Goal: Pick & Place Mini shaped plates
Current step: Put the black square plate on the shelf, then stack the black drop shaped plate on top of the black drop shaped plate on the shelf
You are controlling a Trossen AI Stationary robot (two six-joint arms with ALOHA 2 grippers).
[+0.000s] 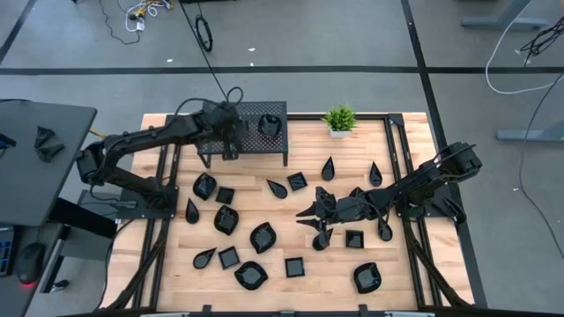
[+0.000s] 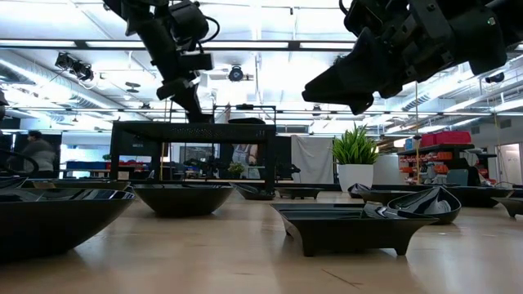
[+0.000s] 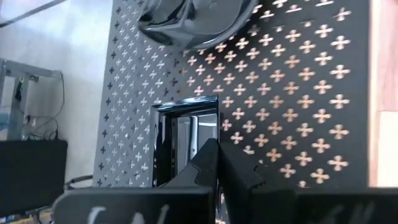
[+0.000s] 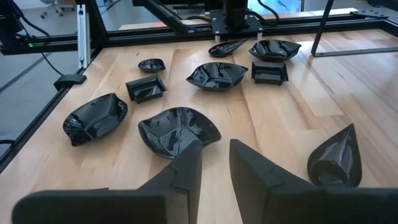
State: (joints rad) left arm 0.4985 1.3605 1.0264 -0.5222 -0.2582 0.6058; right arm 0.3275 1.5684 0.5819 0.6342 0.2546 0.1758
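Note:
Several glossy black mini plates lie scattered on the wooden table [image 1: 264,273]. My left gripper [image 1: 231,134] is over the black perforated rack [image 1: 251,113] at the far side, shut on a small square plate [image 3: 183,140]. A rounded plate [image 1: 270,125] rests on the rack's top beside it. My right gripper [image 1: 308,217] hangs open and empty above the table's middle. It is over bare table, with a rounded-blob plate [image 4: 177,130] ahead of its fingertips, and a teardrop plate [image 4: 336,155] off to the side. My left gripper pinches one side wall of the square plate [image 3: 216,127] between its two fingers, one inside the plate and one outside. The fingers come from above, pointing down. The plate lies level at the rack's top [image 3: 298,93]; I cannot tell whether it rests on it.
A small green potted plant [image 1: 339,119] stands at the far edge, right of the rack. Black frame rails run along both sides of the table [image 1: 401,158]. Square, teardrop and blob plates fill the table's middle and near part [image 2: 343,224].

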